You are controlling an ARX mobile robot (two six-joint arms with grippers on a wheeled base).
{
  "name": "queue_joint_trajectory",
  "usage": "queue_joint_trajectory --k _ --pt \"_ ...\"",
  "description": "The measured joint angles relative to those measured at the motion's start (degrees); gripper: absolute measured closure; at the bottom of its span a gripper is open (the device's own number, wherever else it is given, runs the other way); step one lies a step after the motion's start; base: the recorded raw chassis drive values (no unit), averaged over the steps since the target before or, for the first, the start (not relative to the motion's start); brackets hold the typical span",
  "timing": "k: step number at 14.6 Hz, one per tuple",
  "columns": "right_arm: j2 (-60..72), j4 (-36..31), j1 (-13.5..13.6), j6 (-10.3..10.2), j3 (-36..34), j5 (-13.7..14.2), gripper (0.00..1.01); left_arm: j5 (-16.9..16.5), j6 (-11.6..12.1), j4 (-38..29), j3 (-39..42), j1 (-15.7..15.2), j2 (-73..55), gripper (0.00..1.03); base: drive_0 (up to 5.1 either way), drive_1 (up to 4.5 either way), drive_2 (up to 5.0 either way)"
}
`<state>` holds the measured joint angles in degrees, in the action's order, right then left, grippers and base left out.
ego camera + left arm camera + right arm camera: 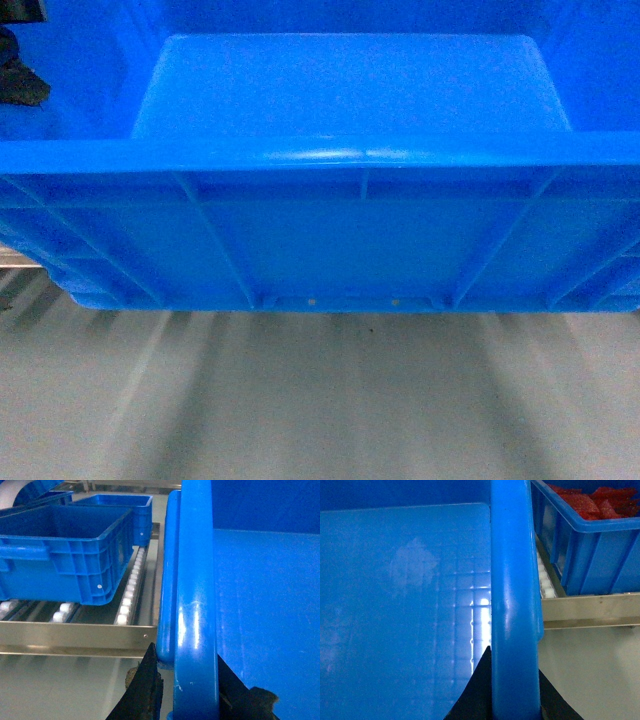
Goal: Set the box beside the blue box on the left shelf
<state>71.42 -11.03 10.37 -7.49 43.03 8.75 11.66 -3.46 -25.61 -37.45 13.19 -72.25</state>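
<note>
The box, a large bright-blue crate with ribbed walls, fills the head view and hangs above the grey floor. My left gripper is shut on its left rim, one dark finger outside and one inside. My right gripper is shut on the right rim in the same way. To the left of the held box, the left shelf shows rows of white rollers behind a metal front rail. A blue box stands on those rollers, apart from the held box.
A second blue crate sits further back on the same rollers. On the right, another blue crate holding red pieces rests on a roller rack with a metal rail. Grey floor lies below.
</note>
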Motion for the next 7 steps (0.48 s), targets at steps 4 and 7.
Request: queue_joint_trajectory --k 4,7 --pt "-0.02 -0.09 0.00 0.02 0.00 0.00 0.94 0.00 -0.02 0.02 0.00 0.00 0.00 0.87 0.0 4.29 -4.4" --pt "-0.02 -0.11 0.00 0.02 0.00 0.00 0.94 0.00 -0.02 -0.09 0.00 0.00 0.00 0.87 -0.1 4.28 -4.4"
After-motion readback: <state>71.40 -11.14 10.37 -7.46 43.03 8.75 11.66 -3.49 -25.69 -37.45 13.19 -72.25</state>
